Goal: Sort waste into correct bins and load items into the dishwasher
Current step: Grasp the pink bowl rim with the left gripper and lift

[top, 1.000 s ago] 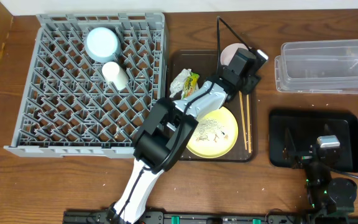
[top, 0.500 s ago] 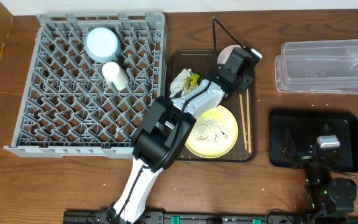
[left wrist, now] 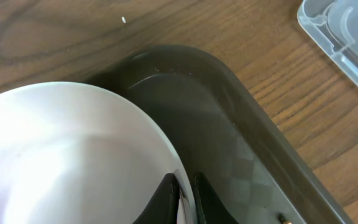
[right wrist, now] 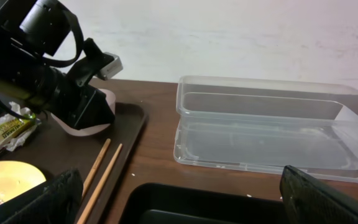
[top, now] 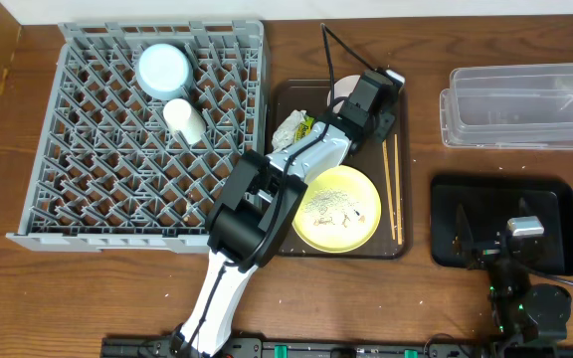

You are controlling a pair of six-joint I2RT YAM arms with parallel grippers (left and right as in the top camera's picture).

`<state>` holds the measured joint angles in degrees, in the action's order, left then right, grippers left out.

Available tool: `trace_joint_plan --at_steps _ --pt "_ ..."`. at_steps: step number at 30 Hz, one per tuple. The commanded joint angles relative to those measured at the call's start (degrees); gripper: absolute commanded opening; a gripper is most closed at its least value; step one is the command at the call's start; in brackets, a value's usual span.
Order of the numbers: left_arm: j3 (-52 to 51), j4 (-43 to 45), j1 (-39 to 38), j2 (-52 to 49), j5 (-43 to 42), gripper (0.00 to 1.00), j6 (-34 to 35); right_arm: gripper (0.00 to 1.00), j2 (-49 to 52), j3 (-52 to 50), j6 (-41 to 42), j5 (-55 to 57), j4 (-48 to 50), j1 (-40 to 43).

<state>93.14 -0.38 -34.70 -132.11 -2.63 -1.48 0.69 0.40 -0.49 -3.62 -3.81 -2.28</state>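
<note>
My left gripper (top: 358,95) is shut on the rim of the white bowl (top: 339,91) at the back of the brown serving tray (top: 285,99). In the left wrist view its black fingers (left wrist: 166,200) pinch the white bowl (left wrist: 67,155) wall. The yellow plate (top: 338,209) with rice scraps, the chopsticks (top: 396,189) and the crumpled wrapper (top: 294,129) lie on that tray. The light blue bowl (top: 163,68) and white cup (top: 183,117) sit in the grey dish rack (top: 117,169). My right gripper (top: 505,237) hangs open over the black tray (top: 555,199).
The clear plastic tub (top: 520,104) stands at the back right, behind the black tray; in the right wrist view the clear tub (right wrist: 266,124) lies straight ahead. The left arm stretches diagonally over the brown tray between rack and plate.
The left gripper has shut on the white bowl's rim, and gripper and bowl have shifted left along the back of the brown tray. The right arm has not moved.
</note>
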Motion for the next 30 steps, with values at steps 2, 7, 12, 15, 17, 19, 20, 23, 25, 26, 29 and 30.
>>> trace_joint_plan --at_steps 2,7,12,15,17,19,20,23,25,26,29,30 --pt "0.1 1.1 1.6 -0.2 -6.3 0.08 10.4 0.99 -0.3 -0.1 -0.4 0.2 -0.2 -0.6" --pt "0.1 2.6 6.3 -0.2 -17.0 0.08 23.5 0.99 -0.2 -0.1 -0.4 0.2 -0.2 -0.6" --pt "0.1 8.9 12.7 -0.2 -34.9 0.07 34.3 0.99 -0.3 -0.1 -0.4 0.2 -0.2 -0.6" --pt "0.1 11.7 15.8 -0.2 -39.1 0.07 42.6 0.99 -0.3 -0.1 -0.4 0.2 -0.2 -0.6" --pt "0.1 11.9 17.3 -0.2 -39.2 0.07 48.5 0.99 -0.2 -0.1 -0.4 0.2 -0.2 -0.6" --pt "0.1 11.9 18.7 -0.2 -40.3 0.07 51.9 0.99 -0.2 -0.1 -0.4 0.2 -0.2 -0.6" --pt "0.1 11.9 19.3 -0.2 -40.7 0.07 52.7 0.99 -0.3 -0.1 -0.4 0.2 -0.2 -0.6" --pt "0.1 11.5 20.8 -0.2 -42.0 0.07 53.3 0.99 -0.2 -0.1 -0.4 0.2 -0.2 -0.6" --pt "0.1 9.8 21.3 -0.2 -42.0 0.07 53.3 0.99 -0.2 -0.1 -0.4 0.2 -0.2 -0.6" --pt "0.1 8.8 21.3 -0.3 -42.0 0.08 53.2 0.99 -0.2 -0.1 -0.4 0.2 -0.2 -0.6" --pt "0.1 7.1 21.0 -0.7 -42.2 0.07 53.2 0.99 -0.3 -0.1 -0.4 0.2 -0.2 -0.6" --pt "0.1 6.7 21.0 -0.7 -42.2 0.07 53.2 0.99 -0.2 -0.1 -0.4 0.2 -0.2 -0.6"
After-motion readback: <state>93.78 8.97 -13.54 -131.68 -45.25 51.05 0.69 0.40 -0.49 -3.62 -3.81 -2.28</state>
